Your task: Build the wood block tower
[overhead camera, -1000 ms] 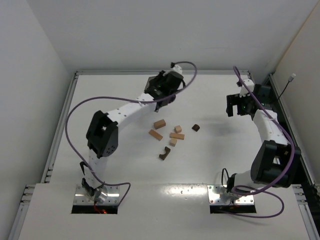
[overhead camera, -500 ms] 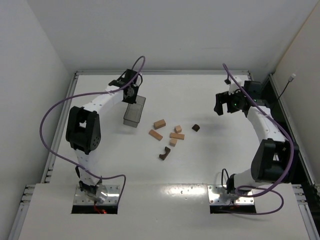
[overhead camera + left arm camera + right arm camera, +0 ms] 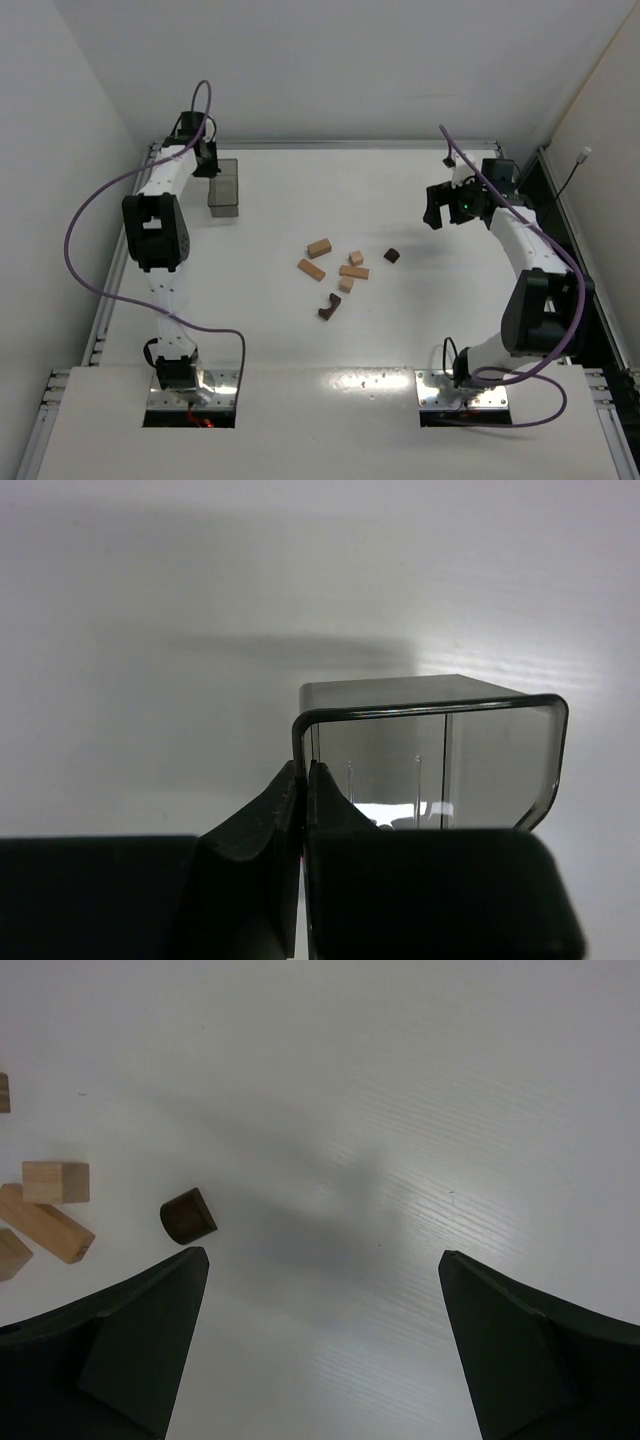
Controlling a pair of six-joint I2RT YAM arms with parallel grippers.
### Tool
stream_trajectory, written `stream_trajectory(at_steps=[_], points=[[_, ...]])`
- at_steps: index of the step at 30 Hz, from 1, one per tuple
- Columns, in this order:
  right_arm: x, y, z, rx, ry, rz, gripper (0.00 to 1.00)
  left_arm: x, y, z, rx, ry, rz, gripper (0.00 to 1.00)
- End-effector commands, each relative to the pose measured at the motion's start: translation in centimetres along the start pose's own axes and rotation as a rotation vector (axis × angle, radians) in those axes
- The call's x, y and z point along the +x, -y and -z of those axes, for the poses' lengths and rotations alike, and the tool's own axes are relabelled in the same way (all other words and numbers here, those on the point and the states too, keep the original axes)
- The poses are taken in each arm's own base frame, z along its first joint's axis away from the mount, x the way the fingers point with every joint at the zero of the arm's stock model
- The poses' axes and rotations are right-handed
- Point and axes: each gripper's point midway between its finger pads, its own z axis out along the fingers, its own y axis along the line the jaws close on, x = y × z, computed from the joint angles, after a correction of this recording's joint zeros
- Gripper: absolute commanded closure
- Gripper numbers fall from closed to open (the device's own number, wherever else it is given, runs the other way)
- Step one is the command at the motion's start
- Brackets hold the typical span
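Several wood blocks lie loose mid-table, none stacked: tan cubes [image 3: 319, 247] and bricks [image 3: 311, 269], a dark arch [image 3: 329, 306] and a small dark piece [image 3: 392, 255]. The tower is out of view. My left gripper [image 3: 207, 165] is at the far left back, shut on the wall of a dark translucent tray [image 3: 223, 187]; the left wrist view shows the fingertips [image 3: 303, 770] pinching the tray [image 3: 430, 750] rim. My right gripper [image 3: 437, 212] hangs open to the right of the blocks. In its wrist view the gripper [image 3: 322, 1260] is empty, with the dark piece [image 3: 187, 1216] just beyond its left finger.
Raised metal rails [image 3: 130, 215] edge the table on the left, back and right. White walls stand close behind them. A tan cube [image 3: 56, 1181] and a tan brick [image 3: 45, 1225] lie left of the dark piece in the right wrist view.
My left arm has swung the tray from beside the blocks to the far left back corner. My right gripper has shifted slightly left and turned toward the blocks.
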Motion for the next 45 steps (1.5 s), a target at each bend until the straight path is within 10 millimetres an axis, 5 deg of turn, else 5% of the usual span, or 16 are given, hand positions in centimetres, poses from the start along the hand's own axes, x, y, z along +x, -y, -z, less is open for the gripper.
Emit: stream_trajectory(at_steps=[1, 2, 6, 19, 24, 31, 34, 35, 39, 43, 45], points=[[-3.0, -0.1, 0.5, -0.008, 0.073, 0.033, 0.02, -1.2, -3.1, -2.0, 0.009, -0.002, 0.091, 1.00], [-2.9, 0.1, 0.5, 0.001, 0.070, 0.032, 0.02, -2.3, -3.8, -2.0, 0.015, 0.021, 0.114, 1.00], [-2.3, 0.0, 0.4, -0.004, 0.054, 0.034, 0.02, -1.7, -6.2, -3.9, -0.025, 0.009, 0.132, 1.00], [-1.5, 0.1, -0.5, -0.016, 0.019, 0.019, 0.02, -2.6, -14.5, -4.8, -0.189, 0.075, 0.249, 1.00], [-0.9, 0.3, -1.0, -0.012, -0.002, 0.011, 0.02, -1.4, -17.9, -6.1, -0.253, 0.065, 0.305, 1.00], [-1.0, 0.3, -1.0, -0.015, -0.010, 0.007, 0.02, -1.1, -19.3, -6.9, -0.273, 0.081, 0.347, 0.79], [-0.7, 0.5, -1.3, -0.009, -0.021, 0.004, 0.02, -1.1, -19.5, -6.8, -0.282, 0.081, 0.347, 0.53], [-0.7, 0.5, -1.3, -0.009, -0.021, 0.004, 0.02, -1.1, -19.5, -6.8, -0.282, 0.081, 0.347, 0.35], [-0.6, 0.9, -1.2, 0.010, -0.027, 0.013, 0.02, -2.5, -18.7, -5.0, -0.231, 0.117, 0.327, 0.07], [-1.0, 1.0, -0.7, 0.025, -0.010, 0.022, 0.02, -3.8, -17.5, -3.0, -0.167, 0.163, 0.322, 0.02], [-0.8, 0.9, -0.6, 0.025, -0.010, 0.022, 0.02, -5.3, -16.9, -0.3, -0.137, 0.208, 0.316, 0.00]])
